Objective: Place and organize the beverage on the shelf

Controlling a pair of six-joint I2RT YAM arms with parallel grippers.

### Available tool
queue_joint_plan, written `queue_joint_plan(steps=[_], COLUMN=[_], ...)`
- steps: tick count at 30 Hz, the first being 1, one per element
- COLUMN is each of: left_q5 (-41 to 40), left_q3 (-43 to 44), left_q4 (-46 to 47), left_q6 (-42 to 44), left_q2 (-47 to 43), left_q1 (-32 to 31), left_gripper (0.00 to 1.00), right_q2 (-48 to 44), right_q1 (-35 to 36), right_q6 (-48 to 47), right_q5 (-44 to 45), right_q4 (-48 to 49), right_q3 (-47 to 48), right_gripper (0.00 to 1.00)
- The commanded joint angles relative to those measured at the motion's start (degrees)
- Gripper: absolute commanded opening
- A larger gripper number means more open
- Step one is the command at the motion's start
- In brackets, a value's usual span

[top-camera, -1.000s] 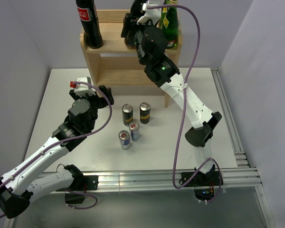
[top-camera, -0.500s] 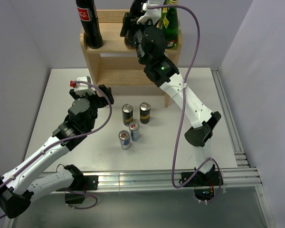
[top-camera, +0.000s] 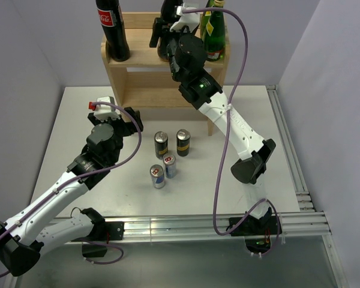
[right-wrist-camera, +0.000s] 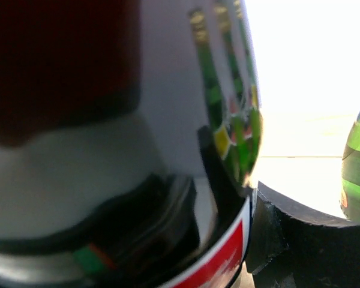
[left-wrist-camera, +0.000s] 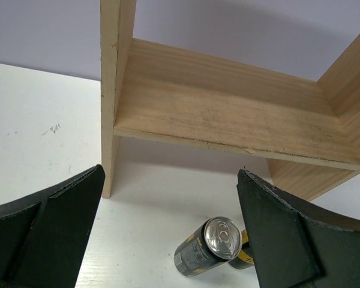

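The light wooden shelf [top-camera: 145, 57] stands at the back; its lower tier shows in the left wrist view [left-wrist-camera: 228, 114]. A Coca-Cola bottle [top-camera: 113, 30] and green bottles [top-camera: 215, 31] stand on its top. My right gripper [top-camera: 162, 37] is up at the shelf top, shut on a dark bottle with a red label [right-wrist-camera: 138, 150]; one finger [right-wrist-camera: 288, 240] presses its side. My left gripper [top-camera: 136, 122] is open and empty, high over the table, facing the shelf. A black-and-gold can [left-wrist-camera: 211, 247] stands on the table, well beyond and below its jaws.
Two black-and-gold cans [top-camera: 161, 144] [top-camera: 183, 142] and two silver-blue cans [top-camera: 158, 176] [top-camera: 170, 165] stand on the white table in front of the shelf. A green bottle [right-wrist-camera: 359, 162] is close to the right of the held bottle. Walls close in on both sides.
My right arm has shifted slightly left along the shelf top with the dark bottle. The left arm and the cans have not moved.
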Motion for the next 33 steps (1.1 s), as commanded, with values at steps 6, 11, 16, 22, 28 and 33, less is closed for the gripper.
queue_joint_plan(steps=[6, 11, 16, 22, 28, 33], left_q5=[1.47, 1.38, 1.38, 1.29, 1.38, 1.65], left_q3=[-0.49, -0.75, -0.84, -1.02, -1.1, -1.19], left_q4=[2.63, 2.63, 2.81, 2.81, 2.81, 2.98], left_q6=[-0.73, -0.82, -0.82, -0.82, -0.82, -1.08], left_q2=[0.05, -0.03, 0.05, -0.3, -0.21, -0.03], left_q1=[0.82, 1.08, 1.26, 1.34, 1.43, 1.69], left_gripper=[0.99, 0.99, 0.99, 0.99, 0.99, 0.99], right_q2=[1.68, 1.59, 1.59, 1.68, 2.03, 2.91], right_q1=[-1.04, -1.04, -1.04, -1.21, -1.21, -1.21], right_q6=[0.21, 1.79, 2.05, 2.4, 2.67, 2.93], right_q5=[-0.33, -0.25, -0.16, -0.33, -0.42, -0.42], right_q4=[1.69, 3.28, 3.45, 3.19, 3.19, 2.31], right_q3=[1.61, 0.55, -0.07, -0.24, -0.33, 0.38], right_gripper=[0.79, 0.76, 0.67, 0.65, 0.58, 0.53])
